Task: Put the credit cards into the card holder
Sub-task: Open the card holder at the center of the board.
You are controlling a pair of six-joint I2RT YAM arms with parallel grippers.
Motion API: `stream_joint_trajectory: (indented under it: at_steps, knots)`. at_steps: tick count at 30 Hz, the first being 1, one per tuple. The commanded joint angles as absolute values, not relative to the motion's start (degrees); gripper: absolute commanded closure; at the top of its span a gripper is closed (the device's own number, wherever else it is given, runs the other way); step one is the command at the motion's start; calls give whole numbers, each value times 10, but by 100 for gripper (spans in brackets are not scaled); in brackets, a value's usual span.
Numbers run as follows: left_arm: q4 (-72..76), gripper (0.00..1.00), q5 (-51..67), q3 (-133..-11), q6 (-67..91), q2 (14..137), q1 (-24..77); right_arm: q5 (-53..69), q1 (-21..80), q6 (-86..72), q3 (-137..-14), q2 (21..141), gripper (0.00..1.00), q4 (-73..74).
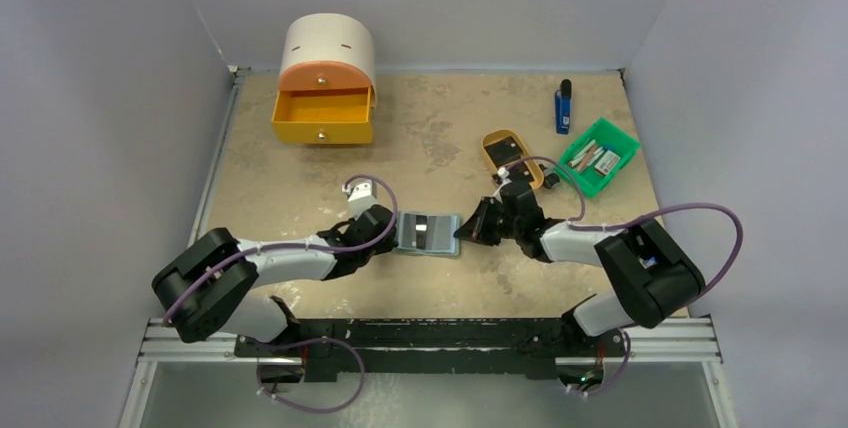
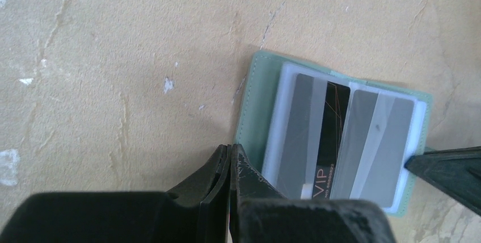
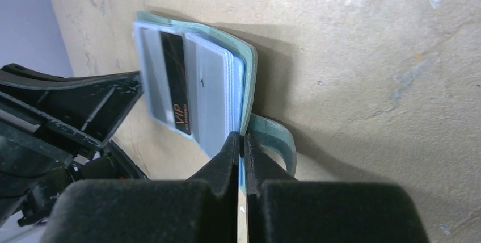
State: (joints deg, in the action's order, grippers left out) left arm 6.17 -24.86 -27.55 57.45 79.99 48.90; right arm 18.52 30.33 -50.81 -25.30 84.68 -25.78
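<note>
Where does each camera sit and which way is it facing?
Top external: above, behind the bases, looking down; both arms show, left gripper and right gripper flanking the card holder.
Left wrist: on the left arm, looking down past its shut jaws at the open card holder.
Right wrist: on the right arm, looking low across the card holder toward the left gripper; own shut jaws show.
Both wrist views share the VIP card.

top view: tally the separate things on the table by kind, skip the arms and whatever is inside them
drawer box: 1
oval tray: 1
green bin: 1
blue stick: 1
card holder: 1
small black object: 1
total: 6
</note>
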Motion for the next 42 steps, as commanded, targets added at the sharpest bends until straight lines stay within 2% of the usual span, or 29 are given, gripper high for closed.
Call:
stream_joint_trajectory:
  at_steps: [1,4,6,12,17,19,23,30,36,42]
  knots:
    - [3,95,-265,-305,563,770,491,169,306,-463,-293,804,100,-212]
    - [-38,73,-278,-322,553,732,491,153,306,-444,-309,784,100,-172]
    - [-59,64,-287,-337,551,706,490,148,306,-436,-316,772,100,-155]
    - [-69,53,-274,-366,555,666,491,162,306,-430,-317,757,100,-157]
    - [50,40,-196,-360,562,686,490,168,307,-430,-312,762,100,-166]
    - [74,32,-168,-372,562,718,491,169,307,-430,-312,763,100,-166]
    - [97,28,-130,-414,539,788,500,173,307,-427,-314,758,100,-166]
    - [94,27,-109,-474,513,875,523,191,307,-422,-319,752,100,-171]
    - [92,27,-107,-489,506,908,527,199,307,-419,-322,754,100,-171]
    - [59,32,-137,-497,499,914,531,197,307,-415,-327,752,100,-164]
